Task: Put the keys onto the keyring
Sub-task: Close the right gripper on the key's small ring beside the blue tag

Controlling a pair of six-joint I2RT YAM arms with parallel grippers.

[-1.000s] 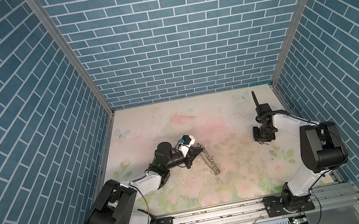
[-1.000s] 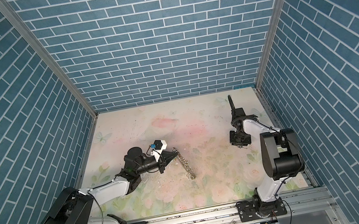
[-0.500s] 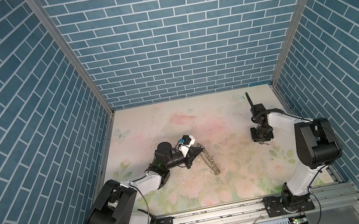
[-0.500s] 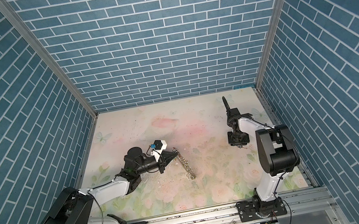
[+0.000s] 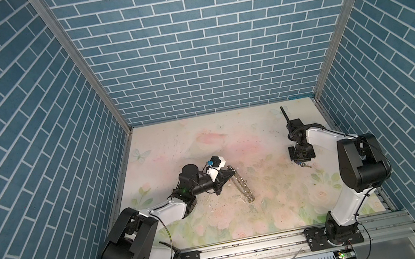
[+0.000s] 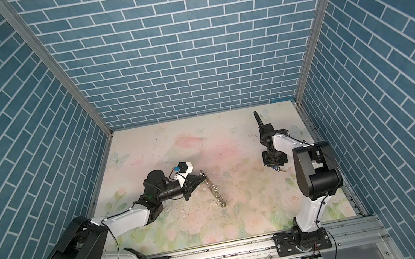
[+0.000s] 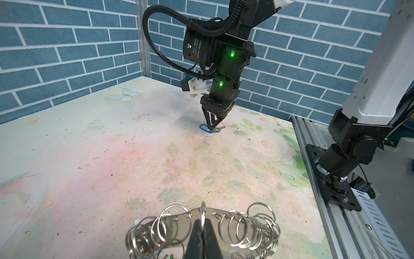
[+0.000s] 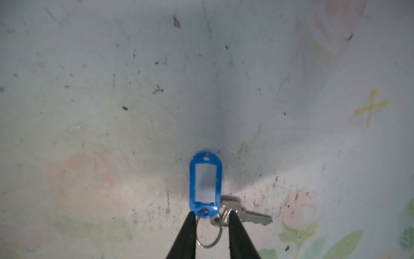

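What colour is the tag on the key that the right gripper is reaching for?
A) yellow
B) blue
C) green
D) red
B: in the right wrist view the tag joined to the silver key is plainly blue. It lies flat on the table at the tips of the right gripper.

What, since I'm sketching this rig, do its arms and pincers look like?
The left arm and right arm have white shells between black joints. The left pincer and right pincer are black, with two thin fingers tapering to points. The right arm also carries a ribbed black hose, green lights and a white camera bracket.
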